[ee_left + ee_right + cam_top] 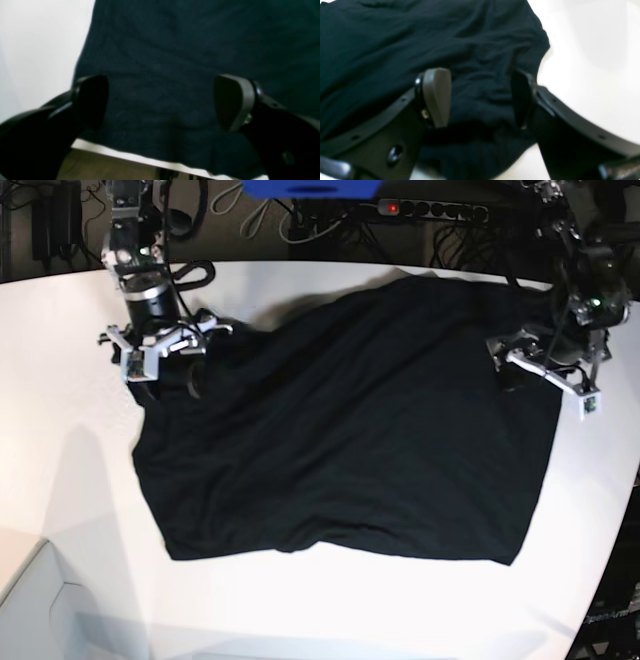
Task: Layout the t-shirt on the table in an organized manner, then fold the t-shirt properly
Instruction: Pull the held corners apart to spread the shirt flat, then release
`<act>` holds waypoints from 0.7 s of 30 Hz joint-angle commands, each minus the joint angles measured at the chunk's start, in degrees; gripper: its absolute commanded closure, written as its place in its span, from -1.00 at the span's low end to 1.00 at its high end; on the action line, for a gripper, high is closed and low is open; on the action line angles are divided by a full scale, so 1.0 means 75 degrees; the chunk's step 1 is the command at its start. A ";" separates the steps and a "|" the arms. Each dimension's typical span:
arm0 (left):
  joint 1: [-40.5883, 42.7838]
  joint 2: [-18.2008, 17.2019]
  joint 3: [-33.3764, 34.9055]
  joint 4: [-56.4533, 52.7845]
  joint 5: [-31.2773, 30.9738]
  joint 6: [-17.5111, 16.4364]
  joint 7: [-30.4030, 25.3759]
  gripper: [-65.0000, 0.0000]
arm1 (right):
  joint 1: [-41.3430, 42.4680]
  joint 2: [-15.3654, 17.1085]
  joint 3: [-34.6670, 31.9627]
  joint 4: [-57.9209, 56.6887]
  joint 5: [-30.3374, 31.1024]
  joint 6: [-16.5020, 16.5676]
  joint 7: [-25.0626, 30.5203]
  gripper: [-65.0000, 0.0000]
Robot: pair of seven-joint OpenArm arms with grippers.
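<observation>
Base view shows the t-shirt (350,420) spread nearly flat on the table (70,480), wrinkled at nine o'clock; folding remains; left gripper (160,102) and right gripper (480,97) both gape over cloth.

t-shirt (350,420) is lying spread on the table (70,480), spanning between the two tools. right gripper (165,365) is sitting over the shirt's corner nearest it, table edge running just behind. left gripper (530,370) is sitting over the opposite side edge of the shirt. in each wrist view cloth (160,62) is lying under and ahead of the spread fingers (437,95), bare table off to the outer side.
</observation>
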 commanded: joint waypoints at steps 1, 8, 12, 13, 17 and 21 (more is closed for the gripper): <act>0.0153 -0.0089 -0.0241 0.0242 -0.0058 0.0025 -0.0104 -1.00 | -0.0121 0.0038 0.0025 0.0249 0.0049 0.0035 0.0223 -0.18; 0.1255 -0.0089 -0.1015 0.0007 -0.0375 0.0013 -0.0209 -1.00 | -0.1152 0.0038 0.0049 0.0683 0.0049 0.0035 0.0223 -0.19; 0.1466 -0.0089 -0.1050 -0.0450 -0.0316 0.0013 -0.0233 -1.00 | -0.1586 0.0015 0.0049 0.0683 0.0049 0.0035 0.0223 -0.19; 0.1524 -0.0089 -0.1144 -0.0544 -0.0316 0.0013 -0.0350 -1.00 | -0.1680 0.0015 0.0049 0.0683 0.0049 0.0035 0.0223 -0.19; 0.1712 0.0017 -0.1495 -0.0907 -0.0304 0.0013 -0.1088 -1.00 | -0.1856 0.0003 0.0049 0.0636 0.0049 0.0035 0.0223 -0.19; 0.1712 -0.0042 -0.1566 -0.1399 -0.0304 0.0013 -0.1546 -1.00 | -0.1868 0.0015 0.0248 0.0448 0.0049 0.0035 0.0223 -0.19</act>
